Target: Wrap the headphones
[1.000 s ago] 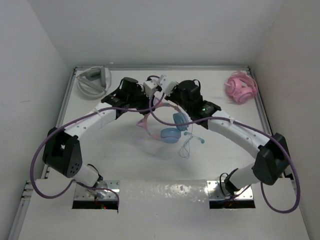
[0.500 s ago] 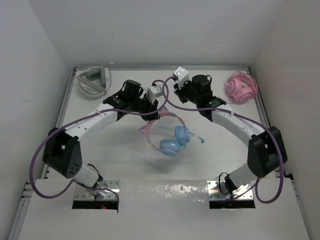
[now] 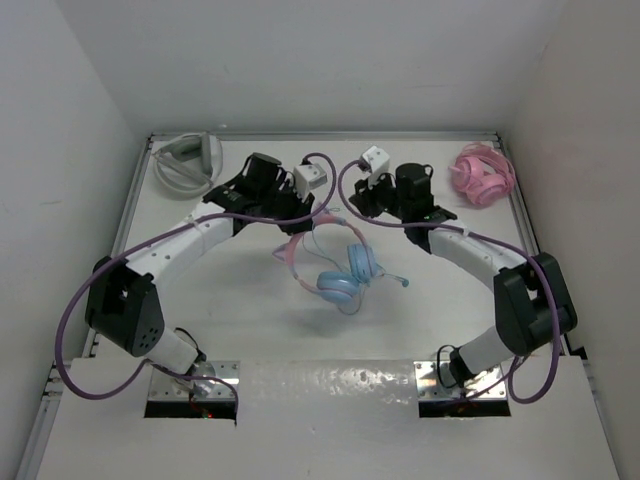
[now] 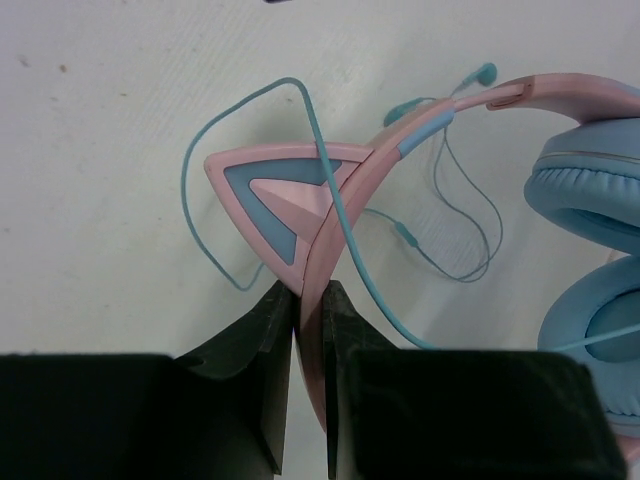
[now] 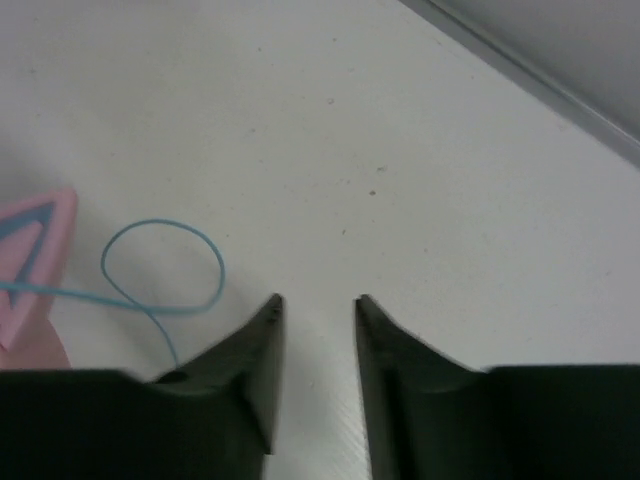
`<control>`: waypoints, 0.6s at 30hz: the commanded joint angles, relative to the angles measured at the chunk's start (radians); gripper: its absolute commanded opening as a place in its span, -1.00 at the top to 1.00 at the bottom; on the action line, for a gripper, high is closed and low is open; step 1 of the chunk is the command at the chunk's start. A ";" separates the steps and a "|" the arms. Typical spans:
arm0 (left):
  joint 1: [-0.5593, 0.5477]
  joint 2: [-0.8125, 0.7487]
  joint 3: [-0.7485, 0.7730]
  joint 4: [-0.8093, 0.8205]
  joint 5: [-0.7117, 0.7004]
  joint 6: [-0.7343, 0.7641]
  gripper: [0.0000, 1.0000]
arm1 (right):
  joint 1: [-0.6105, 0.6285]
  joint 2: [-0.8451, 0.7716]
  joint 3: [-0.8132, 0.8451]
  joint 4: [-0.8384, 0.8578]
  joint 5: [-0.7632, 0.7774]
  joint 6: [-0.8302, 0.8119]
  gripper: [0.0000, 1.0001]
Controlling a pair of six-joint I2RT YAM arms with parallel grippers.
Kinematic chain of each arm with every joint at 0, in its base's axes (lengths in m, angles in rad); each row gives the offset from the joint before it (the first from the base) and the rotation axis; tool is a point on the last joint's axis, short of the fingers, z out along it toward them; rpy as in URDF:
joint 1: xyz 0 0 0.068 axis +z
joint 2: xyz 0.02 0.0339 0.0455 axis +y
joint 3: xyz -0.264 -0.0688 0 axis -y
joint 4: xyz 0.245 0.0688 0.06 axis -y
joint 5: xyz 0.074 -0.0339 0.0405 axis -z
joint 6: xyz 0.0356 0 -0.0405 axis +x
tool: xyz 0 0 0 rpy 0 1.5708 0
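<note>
Two jobs are split between my arms right now. The left gripper (image 4: 308,292) is clamped on the pink headband (image 4: 345,185) just below one cat ear (image 4: 262,188), so the headphones (image 3: 335,270) sit mid-table between the arms, held from above. I cannot tell whether the blue ear cups (image 4: 590,200) rest on the table (image 3: 250,330) or hang just clear of it. The right gripper (image 5: 317,302) has its jaws parted with nothing between them, over bare table, with a loop of the thin blue cable (image 5: 165,265) just beside its left finger.

I judge the set to be light. The headband looks like smooth, springy plastic, stiff enough to carry the whole thing, but it could slide or twist in a narrow pinch. The ear cups are padded and soft, so they make a poor place to squeeze. The cable is limp and fine, lies in loose curls across the headband, and will snag or kink easily. I would take it on a free stretch of slack, away from where it enters the cup, and pull gently so that joint is not strained.
</note>
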 commanded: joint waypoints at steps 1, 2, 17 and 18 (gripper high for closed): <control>0.006 -0.070 0.101 -0.014 -0.032 -0.001 1.00 | -0.095 -0.045 -0.077 0.205 -0.142 0.148 0.20; 0.011 -0.070 0.130 -0.037 -0.036 -0.006 1.00 | -0.143 -0.035 -0.155 0.356 -0.179 0.217 -0.10; 0.032 -0.014 0.549 -0.225 -0.187 -0.116 1.00 | -0.096 0.201 -0.420 0.996 -0.328 0.456 -0.55; 0.032 -0.007 0.563 -0.229 -0.185 -0.121 1.00 | -0.082 0.230 -0.412 0.990 -0.317 0.440 -0.56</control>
